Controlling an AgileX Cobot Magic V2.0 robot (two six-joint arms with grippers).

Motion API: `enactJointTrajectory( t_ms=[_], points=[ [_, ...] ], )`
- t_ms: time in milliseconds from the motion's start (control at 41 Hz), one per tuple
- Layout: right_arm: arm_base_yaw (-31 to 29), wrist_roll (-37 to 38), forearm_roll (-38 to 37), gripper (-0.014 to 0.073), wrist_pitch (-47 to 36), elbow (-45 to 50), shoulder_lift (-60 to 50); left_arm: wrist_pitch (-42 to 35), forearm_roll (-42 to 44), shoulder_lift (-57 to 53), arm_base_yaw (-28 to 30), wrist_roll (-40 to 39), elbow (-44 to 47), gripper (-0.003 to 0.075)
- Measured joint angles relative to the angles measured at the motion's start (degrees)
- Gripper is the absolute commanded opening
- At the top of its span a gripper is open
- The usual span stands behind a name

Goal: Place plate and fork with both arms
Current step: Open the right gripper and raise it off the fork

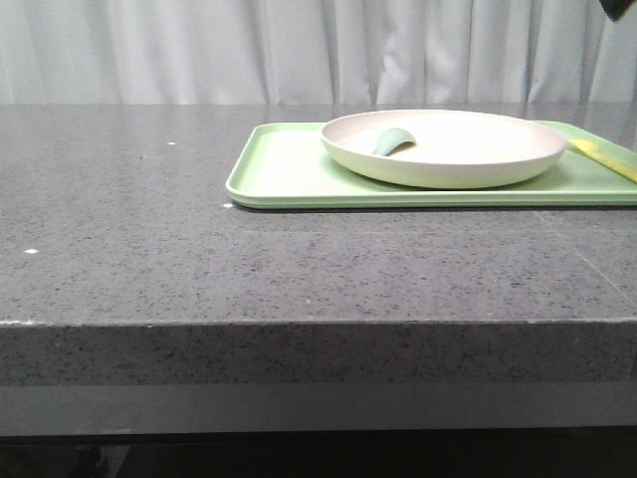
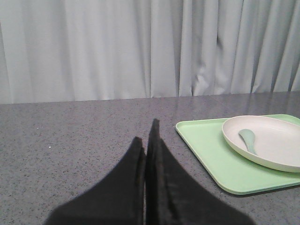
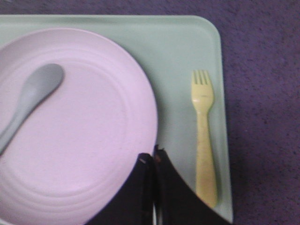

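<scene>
The cream-white plate [image 1: 443, 149] sits on a light-green tray [image 1: 289, 169] at the right of the table. It also shows in the left wrist view [image 2: 276, 150] and the right wrist view [image 3: 89, 145]. The pale-yellow fork [image 3: 205, 136] lies on the tray beside the plate, near the tray's right edge [image 1: 602, 157]. My right gripper [image 3: 153, 153] is shut and empty, above the plate's rim, between plate and fork. My left gripper [image 2: 146, 131] is shut and empty over bare table, left of the tray [image 2: 211, 154].
A grey-green spoon [image 1: 393, 141] lies inside the plate; it shows in both wrist views [image 2: 248, 139] [image 3: 28, 101]. The dark stone table [image 1: 149, 249] stretches left of the tray. A white curtain [image 1: 199, 50] hangs behind. A dark arm part [image 1: 622, 8] shows at the top right.
</scene>
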Motion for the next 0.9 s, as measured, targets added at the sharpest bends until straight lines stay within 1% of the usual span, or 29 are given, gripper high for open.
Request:
enactJointTrajectory(
  t_ms=[146, 317, 560, 804, 901],
  points=[
    [1.6, -0.1, 0.1, -0.0067, -6.2, 10.2, -10.8, 0.0, 0.0, 0.0, 0.0, 0.0, 0.0, -0.0018],
    [1.7, -0.1, 0.1, -0.0067, -11.9, 23.7, -24.8, 0.0, 0.0, 0.0, 0.0, 0.0, 0.0, -0.0018],
    [1.7, -0.1, 0.1, -0.0067, -20.8, 43.9, -48.6, 0.0, 0.0, 0.0, 0.0, 0.0, 0.0, -0.0018],
    [1.7, -0.3, 0.1, -0.0067, -26.4, 56.9, -70.0, 0.0, 0.0, 0.0, 0.0, 0.0, 0.0, -0.0018],
    [1.7, -0.3, 0.1, -0.0067, -27.6, 59.8, -74.5, 0.0, 0.0, 0.0, 0.0, 0.0, 0.0, -0.0018]
  ],
)
